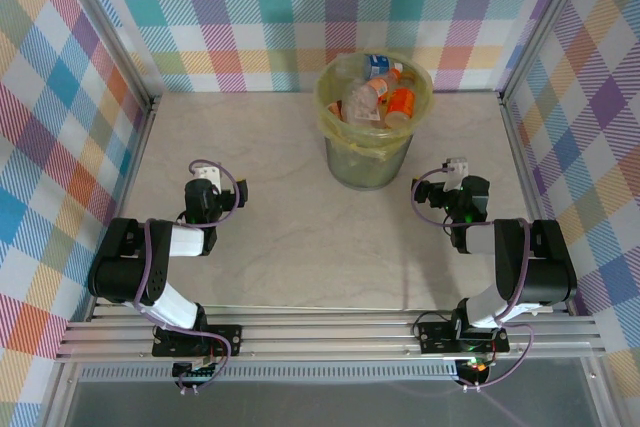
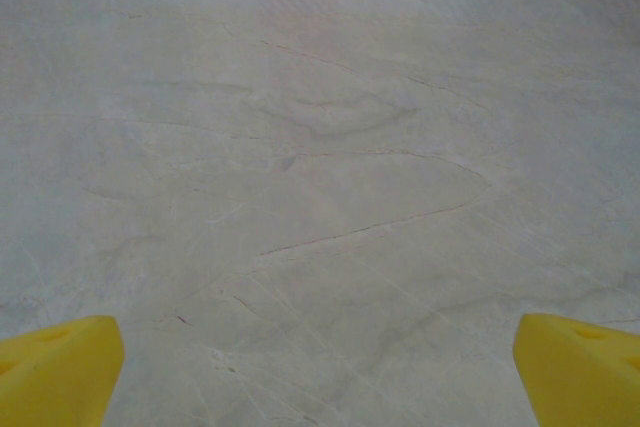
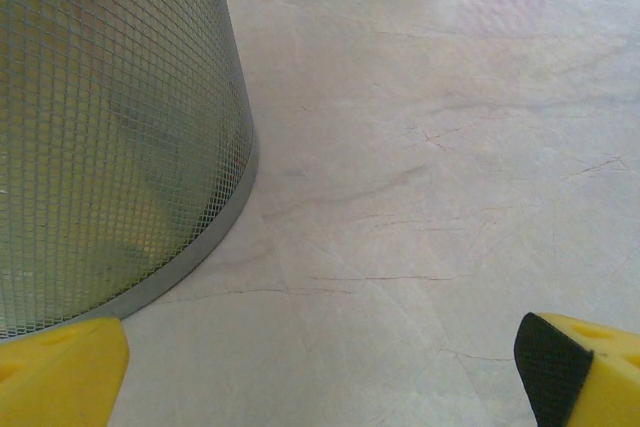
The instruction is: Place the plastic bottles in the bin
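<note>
Plastic bottles (image 1: 398,100) crowd the round mesh-walled bin (image 1: 368,169); left gripper (image 2: 318,367) and right gripper (image 3: 318,367) gape wide, holding nothing.

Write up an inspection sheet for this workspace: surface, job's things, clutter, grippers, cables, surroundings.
Surface: pale marbled table top, fine vein lines, no spills seen.
Job's things: plastic bottles piled inside the bin, which has a mesh wall and a yellowish liner; no bottles seen on the table.
Clutter: nothing seen.
Grippers: left gripper open, nothing between its fingers; right gripper open, holding nothing, close beside the bin's wall.
Cables: purple cables loop at both wrists and run down the arms.
Surroundings: plaid walls on three sides; aluminium rail carries the arm bases.
</note>
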`<state>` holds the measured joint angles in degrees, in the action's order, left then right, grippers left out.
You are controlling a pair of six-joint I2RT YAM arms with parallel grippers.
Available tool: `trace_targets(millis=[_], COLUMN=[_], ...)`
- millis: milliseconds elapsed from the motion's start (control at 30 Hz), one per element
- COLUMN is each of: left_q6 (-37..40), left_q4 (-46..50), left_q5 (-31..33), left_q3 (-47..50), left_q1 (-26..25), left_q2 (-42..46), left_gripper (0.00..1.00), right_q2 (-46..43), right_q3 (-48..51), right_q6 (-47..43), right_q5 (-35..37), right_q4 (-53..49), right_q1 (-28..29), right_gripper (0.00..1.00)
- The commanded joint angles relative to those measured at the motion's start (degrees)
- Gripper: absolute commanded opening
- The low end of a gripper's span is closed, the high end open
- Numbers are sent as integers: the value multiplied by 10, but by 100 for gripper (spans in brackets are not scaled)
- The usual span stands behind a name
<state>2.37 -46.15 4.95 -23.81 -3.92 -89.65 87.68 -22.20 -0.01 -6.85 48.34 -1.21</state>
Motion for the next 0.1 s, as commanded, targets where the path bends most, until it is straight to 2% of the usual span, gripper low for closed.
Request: trace_targets(millis=[0,67], left_q6=[-5,-5], left_q4=[2,2], left_q5=[-10,-10], left_q3=[-5,-5], left_q1=[3,4], left_q2=[-2,-1], left_gripper=[100,100], right_q2=[4,4], right_q3=[-10,-10], right_q6=[7,7], right_q5=[0,0], right_q4=[0,0], right_q1=[-3,-3], right_gripper=[100,100])
